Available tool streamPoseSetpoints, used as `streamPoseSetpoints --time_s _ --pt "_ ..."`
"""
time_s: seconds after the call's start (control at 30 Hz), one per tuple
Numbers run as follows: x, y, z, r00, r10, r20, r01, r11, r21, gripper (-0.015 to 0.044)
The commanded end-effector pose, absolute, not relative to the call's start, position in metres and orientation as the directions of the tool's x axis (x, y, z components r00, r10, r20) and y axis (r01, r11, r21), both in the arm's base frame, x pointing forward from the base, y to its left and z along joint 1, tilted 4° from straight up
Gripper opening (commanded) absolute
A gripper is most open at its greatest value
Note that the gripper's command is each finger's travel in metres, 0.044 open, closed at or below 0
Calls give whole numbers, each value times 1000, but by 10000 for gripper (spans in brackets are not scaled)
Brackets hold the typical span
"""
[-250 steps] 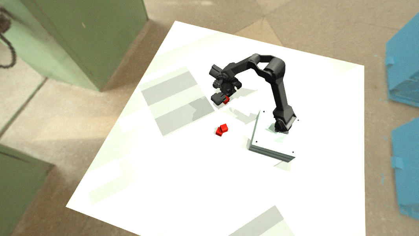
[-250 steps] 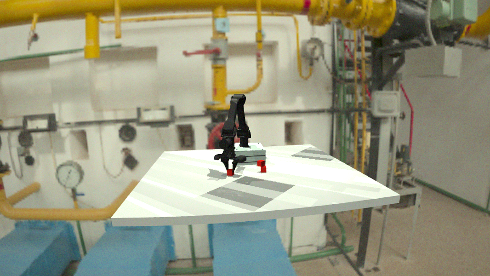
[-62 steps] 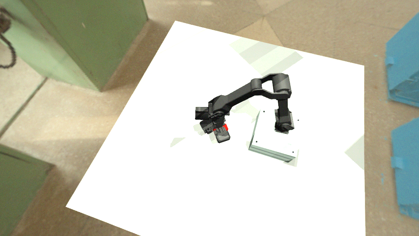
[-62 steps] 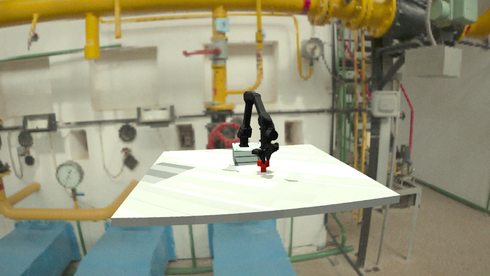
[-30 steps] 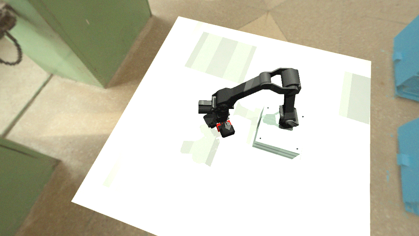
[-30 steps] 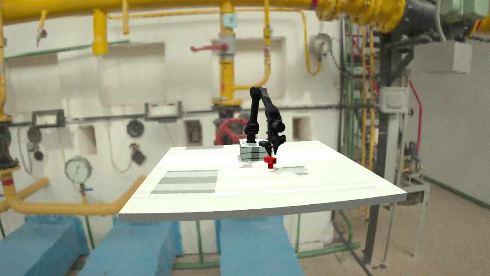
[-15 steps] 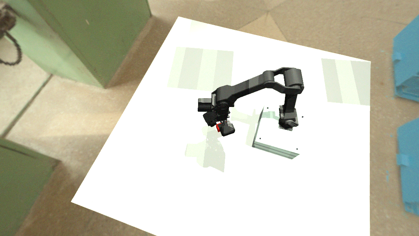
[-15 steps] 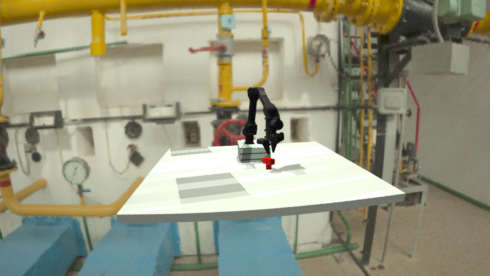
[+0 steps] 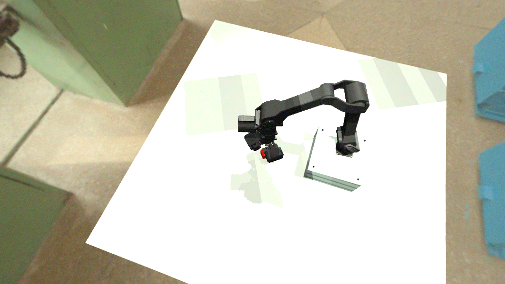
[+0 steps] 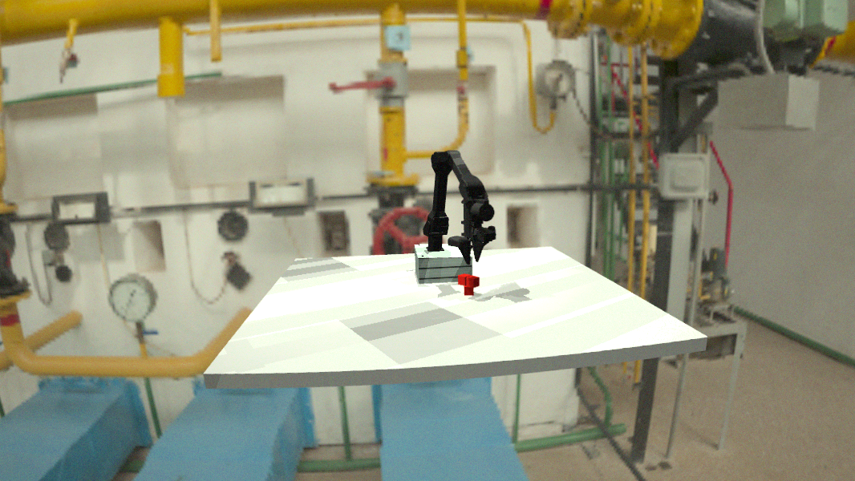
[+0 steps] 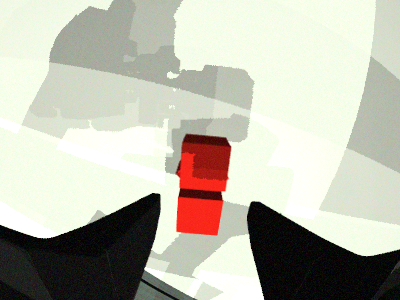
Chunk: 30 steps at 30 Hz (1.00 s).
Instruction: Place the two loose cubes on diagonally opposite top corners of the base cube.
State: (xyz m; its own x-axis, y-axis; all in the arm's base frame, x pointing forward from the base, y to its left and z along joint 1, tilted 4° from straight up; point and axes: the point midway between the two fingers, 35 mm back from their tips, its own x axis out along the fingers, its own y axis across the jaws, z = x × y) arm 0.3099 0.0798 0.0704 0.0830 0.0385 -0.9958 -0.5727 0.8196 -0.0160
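Note:
Two red cubes sit side by side on top of the red base cube (image 10: 468, 290), overhanging it on opposite sides. In the wrist view one is the upper cube (image 11: 212, 162), the other the lower cube (image 11: 199, 217). They look level in the exterior view; a narrow dark band lies between them in the wrist view, but the gap's size cannot be told. My gripper (image 10: 472, 260) (image 11: 205, 206) is open and empty, its fingertips above the cubes and apart from them. In the top view the fingers hide most of the red stack (image 9: 263, 154). The base is mostly hidden in the wrist view.
The arm stands on a pale layered pedestal (image 9: 330, 158) (image 10: 443, 269), behind the stack in the exterior view. The white tabletop (image 9: 197, 211) (image 10: 538, 334) carries shifting-looking grey shadow patches. Green cabinets (image 9: 105, 45) and blue units (image 9: 491, 77) stand beyond its edges.

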Motion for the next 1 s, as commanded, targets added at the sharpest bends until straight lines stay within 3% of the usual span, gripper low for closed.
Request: streamPoseSetpoints --time_s 0.0,0.23,0.47,0.73,0.97 --pt "310 80 74 88 40 -995 -574 819 -18 231" --pt "309 79 81 83 39 -996 -573 820 -16 400" --pt "305 88 79 77 41 -996 -574 819 -11 400" --pt "255 181 81 71 53 -996 -575 818 2 400" --pt "250 187 81 70 49 -996 -573 820 0 400"
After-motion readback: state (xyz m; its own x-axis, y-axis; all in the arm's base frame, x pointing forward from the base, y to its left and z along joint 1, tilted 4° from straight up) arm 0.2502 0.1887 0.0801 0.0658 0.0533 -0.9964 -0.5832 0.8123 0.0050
